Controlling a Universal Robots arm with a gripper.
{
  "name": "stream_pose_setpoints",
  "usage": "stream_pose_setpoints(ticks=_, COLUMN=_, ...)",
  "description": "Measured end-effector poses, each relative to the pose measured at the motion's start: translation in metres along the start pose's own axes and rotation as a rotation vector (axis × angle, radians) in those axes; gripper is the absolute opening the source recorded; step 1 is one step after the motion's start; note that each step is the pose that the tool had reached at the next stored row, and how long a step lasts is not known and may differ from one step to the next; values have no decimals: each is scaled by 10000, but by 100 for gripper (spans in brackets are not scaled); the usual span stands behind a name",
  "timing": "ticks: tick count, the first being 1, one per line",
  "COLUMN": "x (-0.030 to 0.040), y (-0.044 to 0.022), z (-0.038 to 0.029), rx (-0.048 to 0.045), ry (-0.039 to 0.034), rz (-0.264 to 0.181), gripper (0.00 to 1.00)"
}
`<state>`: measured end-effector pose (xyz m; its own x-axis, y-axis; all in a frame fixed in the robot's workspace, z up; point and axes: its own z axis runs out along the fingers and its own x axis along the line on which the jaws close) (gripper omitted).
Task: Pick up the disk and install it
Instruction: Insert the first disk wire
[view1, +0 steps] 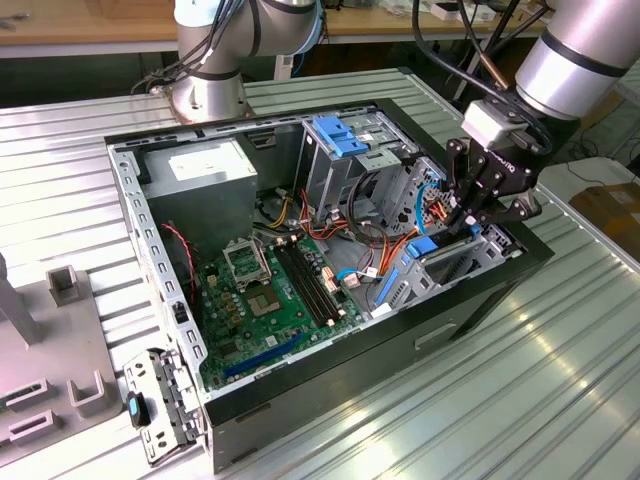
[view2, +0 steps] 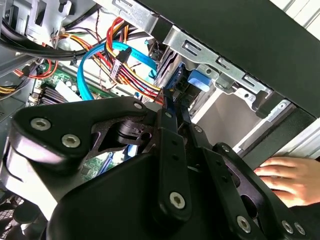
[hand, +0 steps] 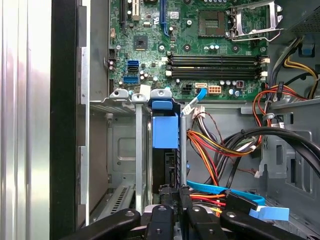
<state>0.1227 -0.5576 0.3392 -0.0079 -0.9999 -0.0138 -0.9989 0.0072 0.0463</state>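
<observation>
The disk (hand: 165, 131), a dark drive in a bright blue carrier, stands on edge in a slot of the metal drive cage (hand: 142, 150) at the front corner of the open computer case (view1: 330, 395). In the exterior view the disk's blue end (view1: 422, 246) shows in the cage on the exterior view's right. My gripper (view1: 462, 222) hangs right over that cage. In both wrist views its black fingers sit close together on the disk's outer edge, the gripper (hand: 175, 192) shut on the disk. The carrier's blue tab (view2: 197, 79) shows just past the gripper (view2: 172, 100).
Bundled orange, red and black wires (hand: 220, 150) and a blue flat cable (view2: 90, 70) lie beside the cage. The motherboard (view1: 275, 290) covers part of the case floor. A paler blue bracket (view1: 338, 135) sits on the upper bay. A hand (view2: 285, 177) rests outside the case wall.
</observation>
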Motion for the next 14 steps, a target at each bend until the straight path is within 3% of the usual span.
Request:
stream_pose_setpoints(ticks=2, x=1, y=1, z=-16, rx=0, ry=-11, rz=0, gripper=18)
stream_pose_setpoints(ticks=3, x=-1, y=5, z=-114, rx=0, ry=-4, rz=0, gripper=24)
stream_pose_setpoints(ticks=6, x=-1, y=5, z=-127, rx=0, ry=-6, rz=0, gripper=23)
stream_pose_setpoints(ticks=8, x=-1, y=6, z=-132, rx=0, ry=-3, rz=0, gripper=11)
stream_pose_setpoints(ticks=14, x=-2, y=6, z=-143, rx=0, ry=-3, rz=0, gripper=11)
